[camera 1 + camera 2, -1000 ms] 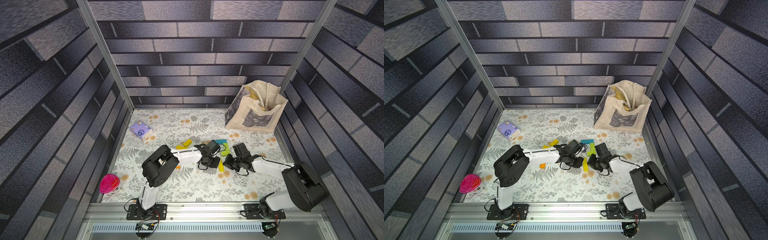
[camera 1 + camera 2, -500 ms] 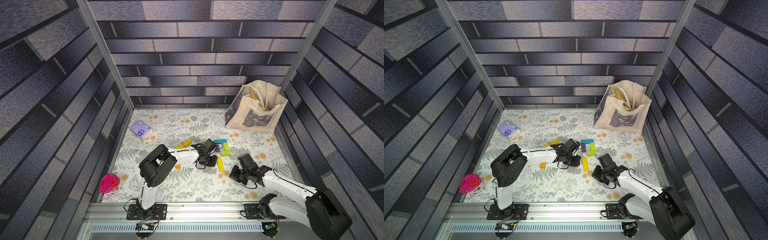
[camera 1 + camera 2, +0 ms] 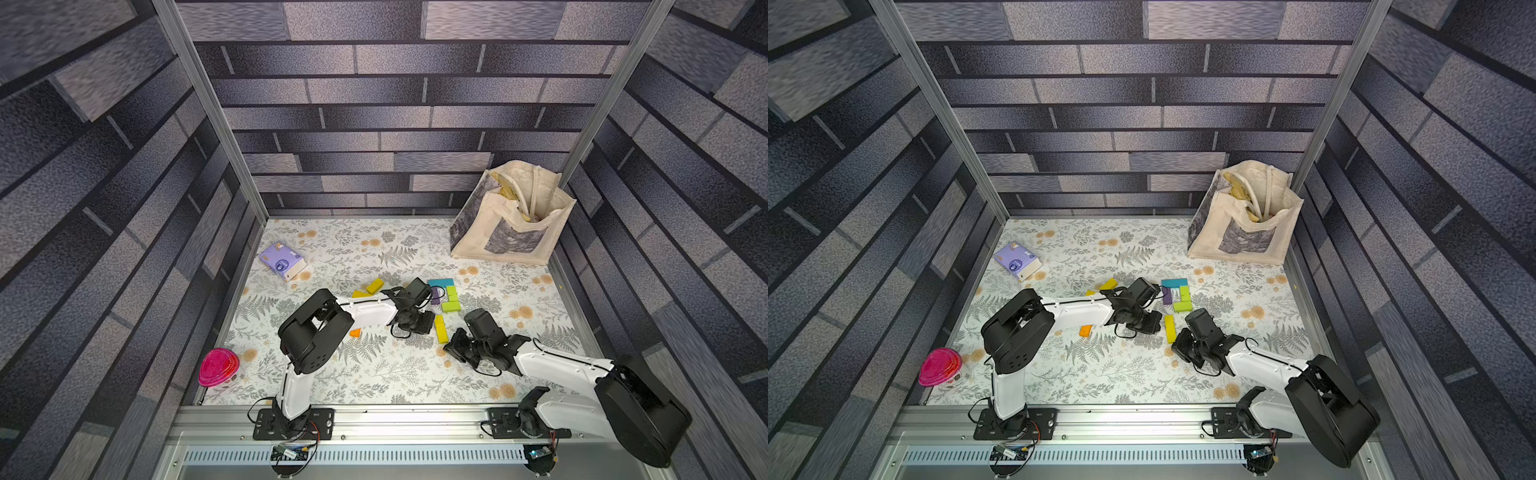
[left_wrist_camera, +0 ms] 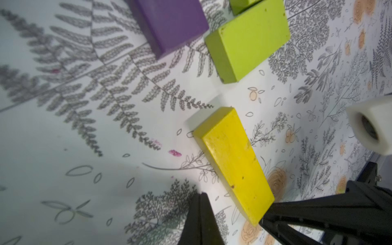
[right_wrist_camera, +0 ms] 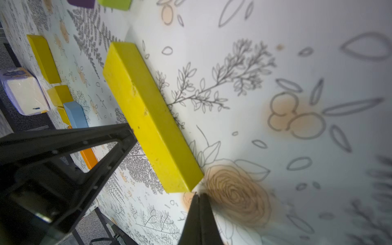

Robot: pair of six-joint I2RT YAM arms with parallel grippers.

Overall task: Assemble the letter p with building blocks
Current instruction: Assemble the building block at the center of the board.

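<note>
The building blocks lie on the floral mat. Both shut grippers stand at a long yellow block [image 3: 441,329] [image 4: 233,163] [image 5: 148,112]. My left gripper [image 3: 430,327] [image 3: 1158,323] [image 4: 201,196] is at its left side. My right gripper [image 3: 448,347] [image 3: 1176,345] [image 5: 198,196] has its tip at the block's near end. Neither holds anything. Beyond lie a purple block [image 3: 435,296] [image 4: 171,23], two lime green blocks [image 3: 451,306] [image 4: 248,42] and a teal block [image 3: 440,283]. To the left are yellow blocks [image 3: 375,285] [image 5: 43,58], a light blue block [image 5: 75,114] and an orange block [image 3: 355,332].
A purple tissue packet [image 3: 281,262] lies at the back left. A cloth tote bag [image 3: 513,220] stands in the back right corner. A pink lidded container [image 3: 218,368] sits at the front left by the wall. Brick-pattern walls close in three sides.
My right arm pulled back toward the front, away from the block cluster, then brought its shut tip to the long yellow block's near end. The left gripper barely moved.
</note>
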